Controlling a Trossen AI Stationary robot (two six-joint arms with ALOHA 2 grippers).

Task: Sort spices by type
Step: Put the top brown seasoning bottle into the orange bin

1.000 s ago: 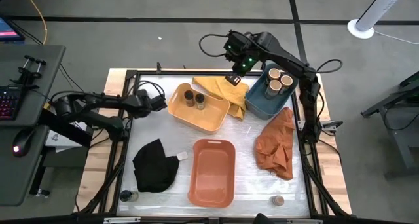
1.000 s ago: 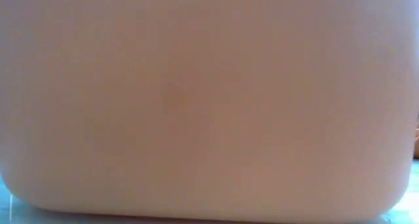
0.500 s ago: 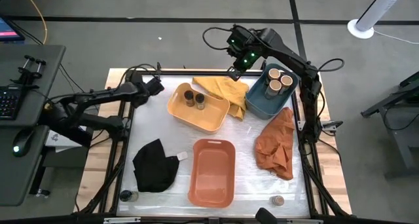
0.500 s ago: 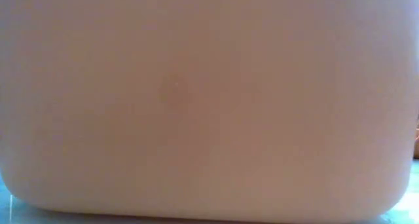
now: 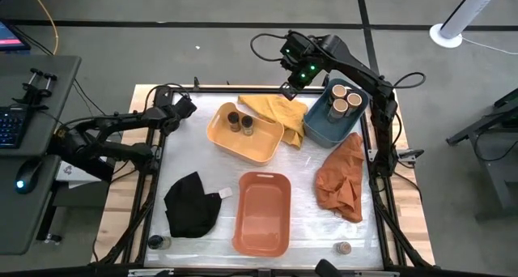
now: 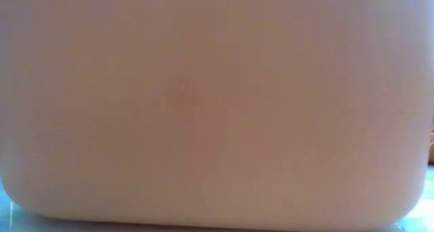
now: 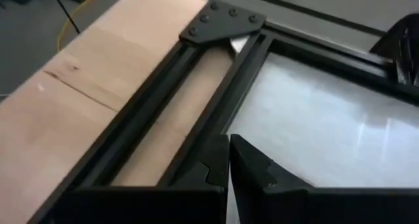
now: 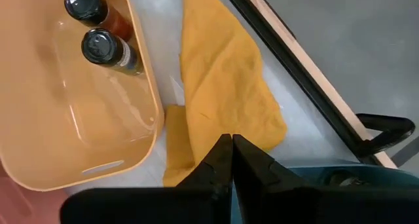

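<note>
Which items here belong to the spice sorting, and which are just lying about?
Job:
- two dark-capped jars in the yellow tub
- three tan-topped jars in the blue tub
- tan-topped jar loose at the table's near edge
- small jar at the near left corner
- orange tub, empty

Lying about:
- yellow cloth
- orange cloth
- black cloth

overhead light: bright and even, shadows soft and short
table (image 5: 307, 228): pale sheen off its glossy top (same in the left wrist view)
low view: just a pinkish-tan blur, totally out of focus
wrist views: fingers (image 8: 252, 165) dark, slightly soft
</note>
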